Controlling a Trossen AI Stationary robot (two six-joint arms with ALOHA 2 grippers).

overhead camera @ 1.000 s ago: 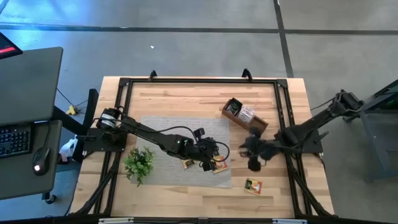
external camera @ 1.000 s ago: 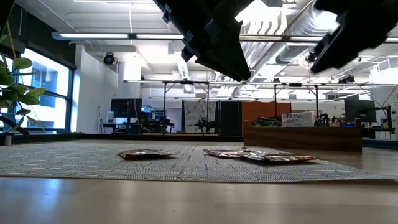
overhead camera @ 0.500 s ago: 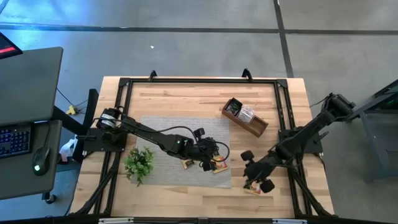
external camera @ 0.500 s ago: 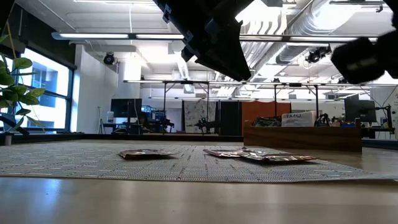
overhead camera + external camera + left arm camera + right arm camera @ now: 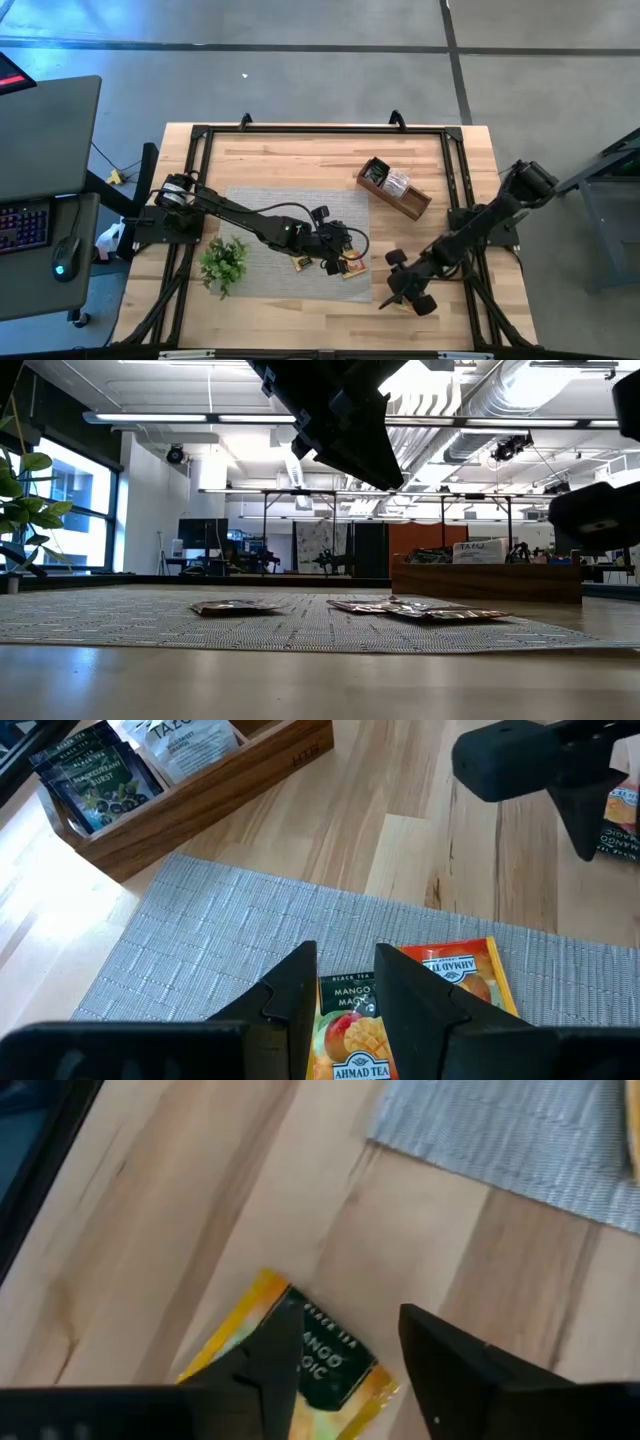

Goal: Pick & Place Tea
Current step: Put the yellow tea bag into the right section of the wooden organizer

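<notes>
Three tea sachets (image 5: pixel 300 262) (image 5: pixel 352 266) lie flat on the grey woven mat (image 5: pixel 270 215). My left gripper (image 5: pixel 345 990) hovers open above them, and a mango sachet (image 5: pixel 345 1025) shows through the gap between its fingers. A yellow-and-black tea sachet (image 5: pixel 320 1370) lies on the bare wood near the table's front edge. My right gripper (image 5: pixel 345 1360) hangs open over it, pointing steeply down, one finger on either side. This gripper (image 5: pixel 595 520) is just above the tabletop.
A wooden box (image 5: pixel 393 187) with upright tea sachets stands at the back right of the table. A green plant sprig (image 5: pixel 222 262) sits on the mat's near left corner. A black frame (image 5: pixel 200 135) runs around the table's edges.
My right gripper has swung from beside the wooden box toward the table's near edge and has come down and tipped more steeply, so that it now hangs over the lone sachet on the wood. The sachets have not moved.
</notes>
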